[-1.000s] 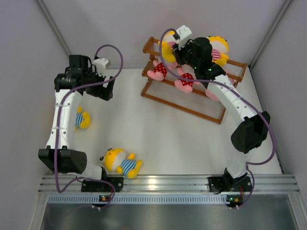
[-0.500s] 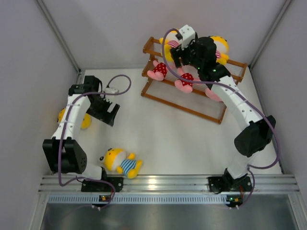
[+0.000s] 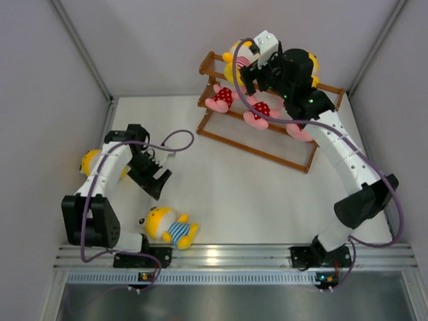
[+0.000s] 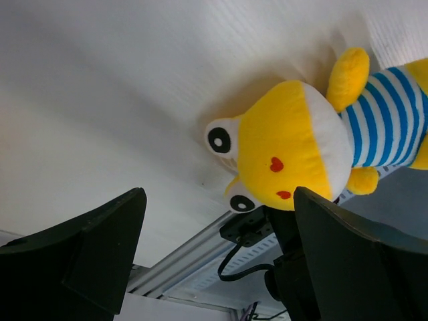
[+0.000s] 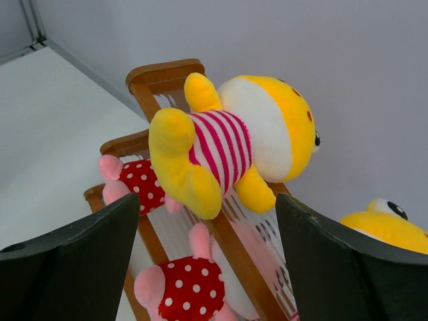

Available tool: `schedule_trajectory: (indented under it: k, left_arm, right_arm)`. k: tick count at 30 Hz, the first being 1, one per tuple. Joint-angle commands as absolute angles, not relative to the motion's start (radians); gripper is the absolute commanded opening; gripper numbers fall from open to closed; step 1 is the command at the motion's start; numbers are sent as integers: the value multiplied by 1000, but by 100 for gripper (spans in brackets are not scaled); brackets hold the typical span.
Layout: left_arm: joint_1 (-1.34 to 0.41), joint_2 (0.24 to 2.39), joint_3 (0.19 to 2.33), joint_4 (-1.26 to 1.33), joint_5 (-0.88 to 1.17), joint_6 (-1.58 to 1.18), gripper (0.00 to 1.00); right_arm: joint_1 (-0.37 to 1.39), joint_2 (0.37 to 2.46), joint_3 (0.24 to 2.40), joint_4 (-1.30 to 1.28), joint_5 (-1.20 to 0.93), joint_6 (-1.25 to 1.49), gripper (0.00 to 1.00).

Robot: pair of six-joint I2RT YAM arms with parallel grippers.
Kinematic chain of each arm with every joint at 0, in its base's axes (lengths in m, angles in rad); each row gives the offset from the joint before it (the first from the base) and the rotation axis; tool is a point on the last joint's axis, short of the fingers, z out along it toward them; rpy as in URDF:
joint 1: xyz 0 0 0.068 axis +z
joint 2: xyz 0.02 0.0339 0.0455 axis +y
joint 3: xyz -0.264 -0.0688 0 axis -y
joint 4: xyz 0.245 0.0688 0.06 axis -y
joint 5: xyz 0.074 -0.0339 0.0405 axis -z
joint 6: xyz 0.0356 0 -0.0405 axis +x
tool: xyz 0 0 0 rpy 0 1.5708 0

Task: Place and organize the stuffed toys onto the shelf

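The brown wooden shelf stands at the back right. A yellow doll in a pink-striped shirt lies on its top tier, another yellow doll beside it, and pink dolls in red dotted outfits on the tiers below. My right gripper is open and empty just in front of the pink-striped doll. A yellow doll in a blue-striped shirt lies on the table near the front. My left gripper is open just above and behind it.
Another yellow doll lies by the left wall, mostly hidden under my left arm. Grey walls close the table on three sides. An aluminium rail with the arm bases runs along the near edge.
My left gripper has swung from the back left down toward the blue-striped doll at the front. My right gripper has drawn back a little from the pink-striped doll.
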State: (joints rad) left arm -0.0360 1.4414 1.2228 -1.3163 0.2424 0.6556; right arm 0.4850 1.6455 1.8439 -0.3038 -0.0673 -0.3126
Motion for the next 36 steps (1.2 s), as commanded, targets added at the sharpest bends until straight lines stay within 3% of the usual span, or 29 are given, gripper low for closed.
schedule_trajectory:
  k: [1,6,11,13,18,19,21,27,31,36]
  left_arm:
    - [-93,1414,1129,-1447,252,684,98]
    - [-156,1407,1011,-1353,169,626,96]
    - [-342,1381,893,-1272,130,569,95]
    - [-353,1390,871,-1227,143,555,86]
    - [-354,1407,877,-1180,224,525,48]
    - [-354,1408,882,-1177,239,517,29]
    - [-354,1407,896,-1167,258,511,0]
    - [-344,1394,991,-1141,298,492,0]
    - [-331,1405,1103,-1141,324,505,0]
    - [-331,1434,1186,-1141,362,535,0]
  right_arm:
    - [520,1583,1905,-348,-38,-321,82]
    - [566,1516,1838,-353,23,-336,83]
    - [594,1483,1801,-383,70,-348,83]
    - [598,1473,1792,-390,87,-351,82]
    - [633,1434,1753,-413,100,-362,82]
    - [641,1425,1738,-416,101,-362,82]
    - [666,1393,1714,-413,100,-354,82]
    - [745,1284,1585,-426,-36,-344,80]
    - [755,1214,1468,-440,-353,-313,79]
    - [822,1105,1136,-270,-465,-353,77]
